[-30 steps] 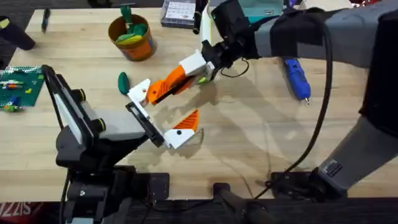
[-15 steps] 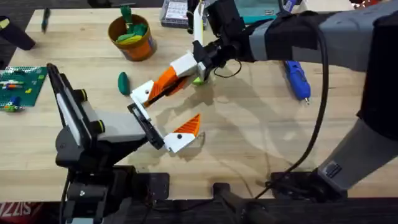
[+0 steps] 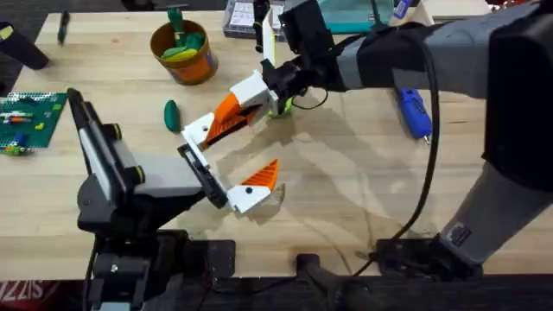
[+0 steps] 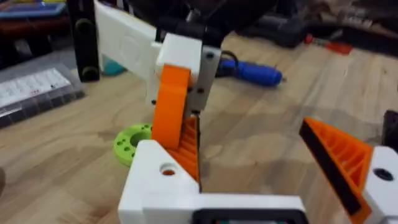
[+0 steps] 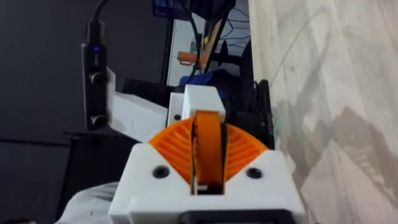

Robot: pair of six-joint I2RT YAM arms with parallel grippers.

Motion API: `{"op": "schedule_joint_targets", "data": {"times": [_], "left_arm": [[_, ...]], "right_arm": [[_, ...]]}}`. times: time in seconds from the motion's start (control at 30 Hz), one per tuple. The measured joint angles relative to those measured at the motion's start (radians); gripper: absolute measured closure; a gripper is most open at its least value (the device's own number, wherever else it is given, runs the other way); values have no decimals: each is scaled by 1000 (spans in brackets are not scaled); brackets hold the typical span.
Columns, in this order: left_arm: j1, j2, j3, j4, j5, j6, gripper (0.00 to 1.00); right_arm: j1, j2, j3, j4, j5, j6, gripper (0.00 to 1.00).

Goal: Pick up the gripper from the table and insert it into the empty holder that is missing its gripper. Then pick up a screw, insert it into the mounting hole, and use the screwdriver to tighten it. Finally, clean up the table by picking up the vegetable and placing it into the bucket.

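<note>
Now we seat the orange fingertip.
Our right end effector point(image 3: 251, 97) clamps the fingertip point(image 4: 169, 106) against the empty holder point(image 4: 163, 176) of our spread left end effector point(image 3: 226, 164); we push squarely along its slot.

We note a light wooden desk point(image 3: 346, 190) with visible grain. Near its far left corner stands the bucket point(image 3: 182, 50), orange, with green and yellow pieces inside. The vegetable point(image 3: 171, 115), dark green, lies on the bare wood just nearer than the bucket. At the left edge lies a green studded plate point(image 3: 30, 121) carrying small coloured pieces. The screwdriver point(image 3: 412, 107) lies toward the right side, lengthwise from far to near. A bright green ring-shaped disc point(image 4: 132, 142) rests flat near the middle. At the far edge sits a clear parts box point(image 3: 245, 15).
</note>
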Motion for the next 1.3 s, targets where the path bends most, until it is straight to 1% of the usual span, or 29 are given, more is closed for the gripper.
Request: {"op": "schedule_joint_targets", "data": {"times": [0.13,0.17,0.23,0.3,0.33,0.47,0.57,0.67,0.77,0.87,0.93,1.0,1.1,1.2,1.3], "left_arm": [[0,0,0,0,3,1,15],[0,0,0,1,5,4,15],[0,0,0,17,10,15,15],[-6,-1,0,5,44,17,15],[-14,0,-3,0,61,17,15],[-21,-1,-4,0,93,18,15],[-21,-1,-4,0,98,18,15],[-21,-1,-4,0,99,18,15],[-21,-1,-4,0,99,18,15],[-21,0,-4,0,99,18,15],[-21,-1,-4,0,99,18,15],[-21,-1,-4,0,99,18,15],[-21,-1,-4,0,99,18,15],[-21,-1,-4,0,99,18,15],[-21,-1,-4,0,99,18,15]], "right_arm": [[0,3,0,-1,1,1,725],[0,3,0,-2,3,6,623],[-3,7,-1,-4,11,7,332],[-5,13,-1,0,13,7,55],[-5,13,-1,-1,13,9,23],[-13,13,-1,-3,12,19,9],[-44,13,-1,-19,14,34,8],[-96,13,-1,-110,43,36,8],[-147,13,0,-326,108,-22,7],[-181,9,-1,-632,231,-152,7],[-190,-10,-5,-759,310,-253,7],[-192,-44,-5,-803,355,-332,7],[-192,-112,-4,-810,389,-406,7],[-192,-158,-3,-811,394,-451,7],[-193,-163,-2,-831,383,-499,7]]}}
